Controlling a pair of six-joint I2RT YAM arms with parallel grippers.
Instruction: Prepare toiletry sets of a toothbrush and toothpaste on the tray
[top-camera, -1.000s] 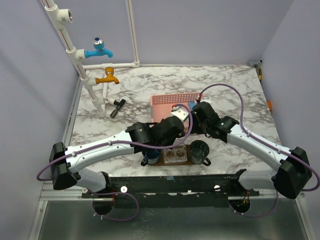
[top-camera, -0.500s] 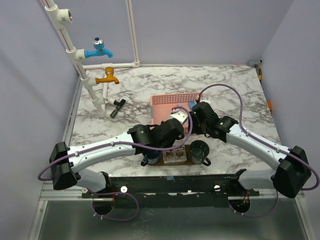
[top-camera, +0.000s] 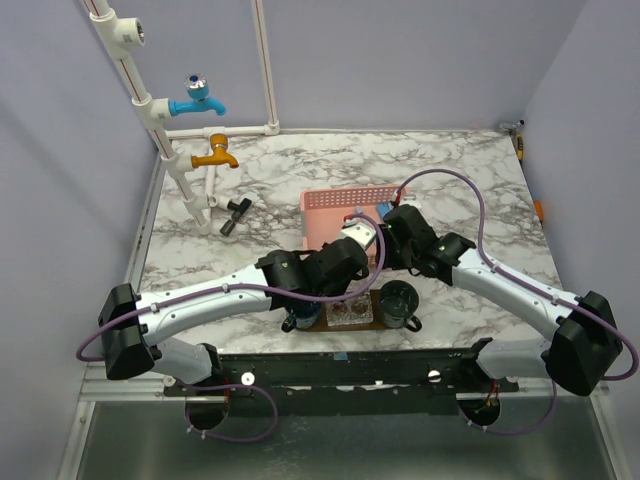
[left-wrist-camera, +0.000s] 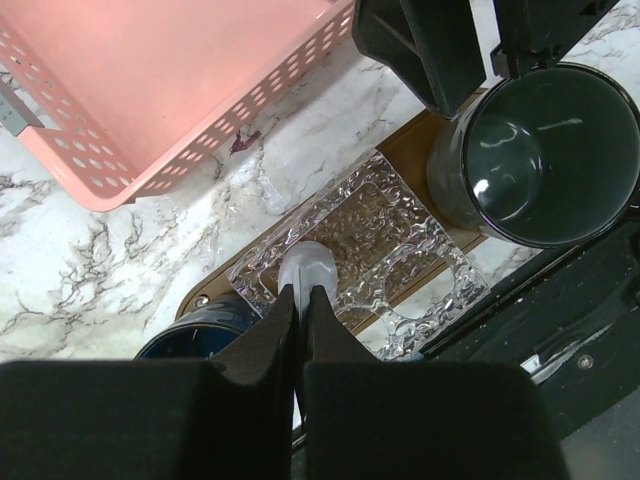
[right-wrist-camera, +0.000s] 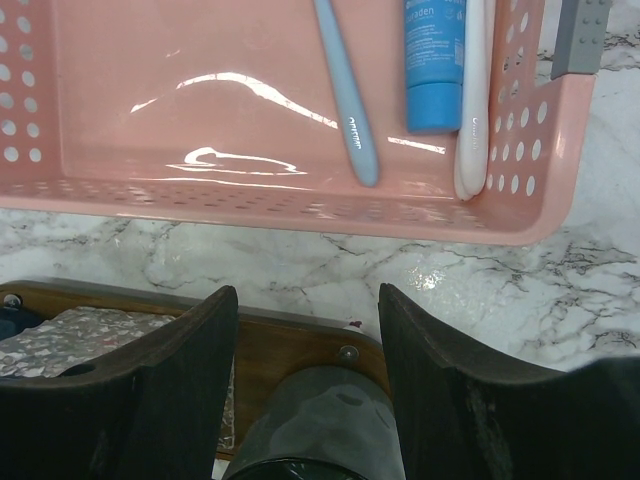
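1. Left gripper (left-wrist-camera: 300, 296): the fingers are pressing together on a pale slim piece (left-wrist-camera: 306, 268). Its rounded end is showing just past the tips. It is probably a toothbrush handle seen end-on, but this cannot be confirmed. The arm is holding it over the glass dish (left-wrist-camera: 390, 240) at the middle of the tray (left-wrist-camera: 410, 150), most likely so that the piece can be lowered into the dish.

2. Right gripper (right-wrist-camera: 305, 300): the fingers are standing apart with nothing between them. The gripper is hovering over the dark mug (left-wrist-camera: 540, 160) at the right end of the tray, facing the pink basket (right-wrist-camera: 250, 100), which suits a reach for the next item.

3. Supply: the toothpaste (right-wrist-camera: 435, 60) is lying flat in the right end of the basket, not on the tray. A light-blue toothbrush (right-wrist-camera: 345, 90) is lying to its left, and a white toothbrush (right-wrist-camera: 473, 100) is touching its right side against the basket wall.

4. Markings: the tube is carrying white lettering cut off by the frame edge; the visible part is reading roughly "raden". The small print on the light-blue handle is too small to read.
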